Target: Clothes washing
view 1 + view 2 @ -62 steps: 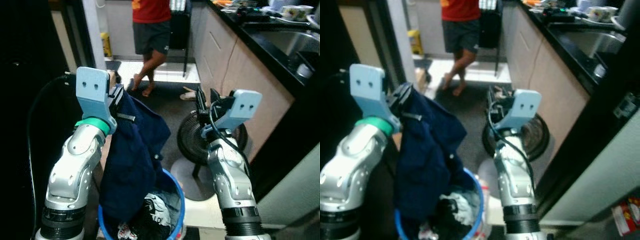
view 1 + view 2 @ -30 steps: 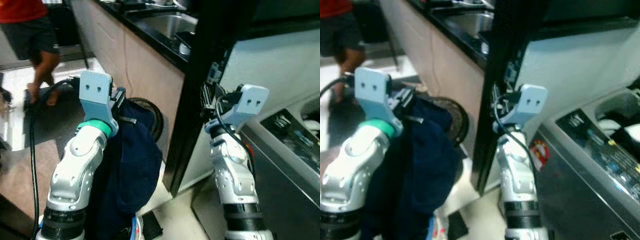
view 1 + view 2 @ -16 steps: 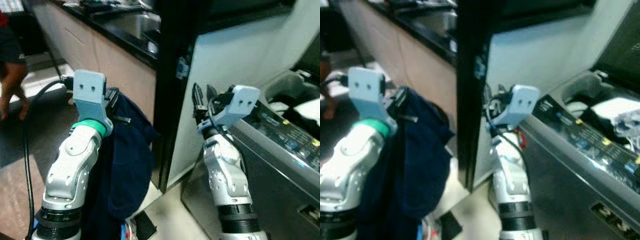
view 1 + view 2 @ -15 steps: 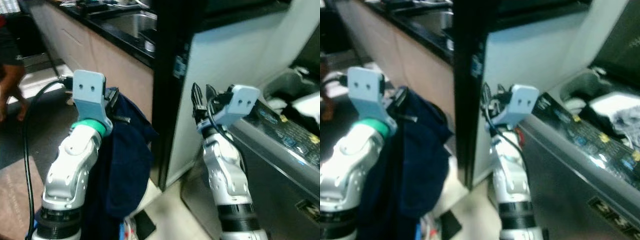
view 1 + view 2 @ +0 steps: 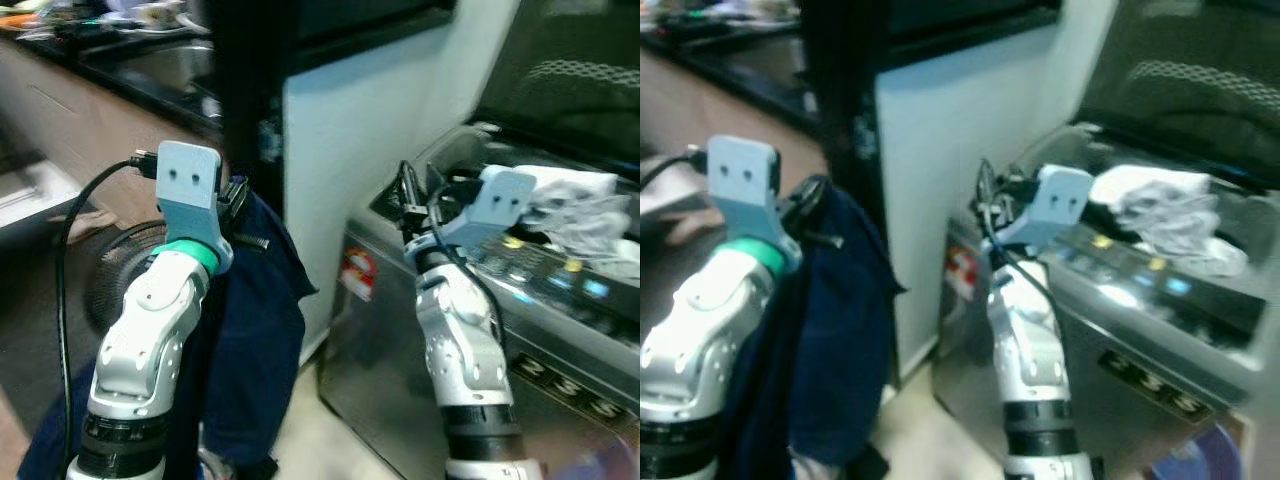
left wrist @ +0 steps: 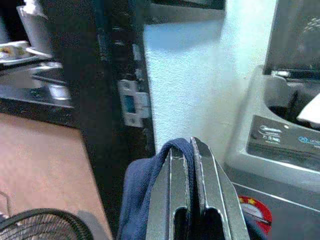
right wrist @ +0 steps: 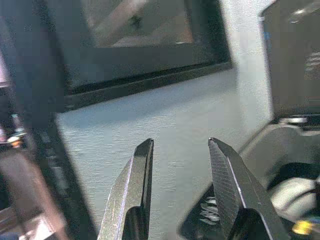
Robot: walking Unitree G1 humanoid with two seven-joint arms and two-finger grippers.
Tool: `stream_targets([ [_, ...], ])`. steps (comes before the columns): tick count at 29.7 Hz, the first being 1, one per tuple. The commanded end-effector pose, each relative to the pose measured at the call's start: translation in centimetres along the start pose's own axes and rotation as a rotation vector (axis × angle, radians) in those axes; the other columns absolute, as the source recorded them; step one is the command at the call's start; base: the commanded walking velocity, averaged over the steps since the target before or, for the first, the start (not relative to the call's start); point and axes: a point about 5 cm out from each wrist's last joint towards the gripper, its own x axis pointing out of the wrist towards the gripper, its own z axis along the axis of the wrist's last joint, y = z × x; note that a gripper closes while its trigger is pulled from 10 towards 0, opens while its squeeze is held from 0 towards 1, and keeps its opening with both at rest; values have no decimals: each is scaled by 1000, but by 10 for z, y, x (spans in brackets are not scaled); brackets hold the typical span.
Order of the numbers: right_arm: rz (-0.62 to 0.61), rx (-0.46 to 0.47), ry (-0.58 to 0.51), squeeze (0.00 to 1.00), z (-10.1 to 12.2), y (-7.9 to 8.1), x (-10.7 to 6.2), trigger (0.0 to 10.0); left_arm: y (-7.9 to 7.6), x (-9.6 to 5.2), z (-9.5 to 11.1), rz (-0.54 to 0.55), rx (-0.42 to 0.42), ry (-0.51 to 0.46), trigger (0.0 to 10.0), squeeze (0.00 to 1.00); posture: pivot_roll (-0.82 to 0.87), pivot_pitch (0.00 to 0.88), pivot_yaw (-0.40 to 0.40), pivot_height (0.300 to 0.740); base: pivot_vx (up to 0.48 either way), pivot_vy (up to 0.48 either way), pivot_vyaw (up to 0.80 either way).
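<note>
Our left gripper is clamped tight on a fold of the navy garment, its two fingers pressed together with the cloth's edge looped over their tips. Our right gripper is parted and holds nothing, raised at chest height and aimed toward the white wall.

Since half a second ago our view has swung further round: the wooden cabinets have slid further left and the person's legs out of sight, and the washer now sits squarely before our right arm, with more of its open top and raised lid showing. Neither arm has changed its pose against our body, and the garment hangs from the left gripper just as it did.

The garment's long axis runs straight up and down. Its pinched top edge sits at the gripper and the rest drapes downward along the inner side of our left forearm, the lower end falling out of view.

Beyond the right gripper, pale laundry lies heaped in the washer's opening, behind the lit control panel. A red sticker marks the machine's front. To the left, a fan stands on the floor below the dark counter, and a black door frame rises between counter and wall.
</note>
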Motion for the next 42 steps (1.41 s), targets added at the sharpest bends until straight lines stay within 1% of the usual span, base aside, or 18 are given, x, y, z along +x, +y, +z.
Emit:
stream_targets([
  [1,11,28,-11,0,3,6,2,10000,1,0,3,2,4,-22,10000,0,64,13,38,740,0,0,-800],
  [3,12,29,-13,0,4,6,2,10000,1,-1,3,2,5,-22,10000,0,64,13,38,740,0,0,-800],
  [13,11,29,-8,0,2,6,2,10000,1,0,4,2,8,-24,10000,0,67,8,40,740,0,0,0],
  [16,6,42,-1,0,1,6,1,10000,1,0,4,1,8,-22,10000,0,67,12,41,740,0,0,-800],
  [42,-6,44,-6,0,2,4,0,10000,1,0,4,-3,11,-20,10000,0,66,18,49,740,0,0,-800],
])
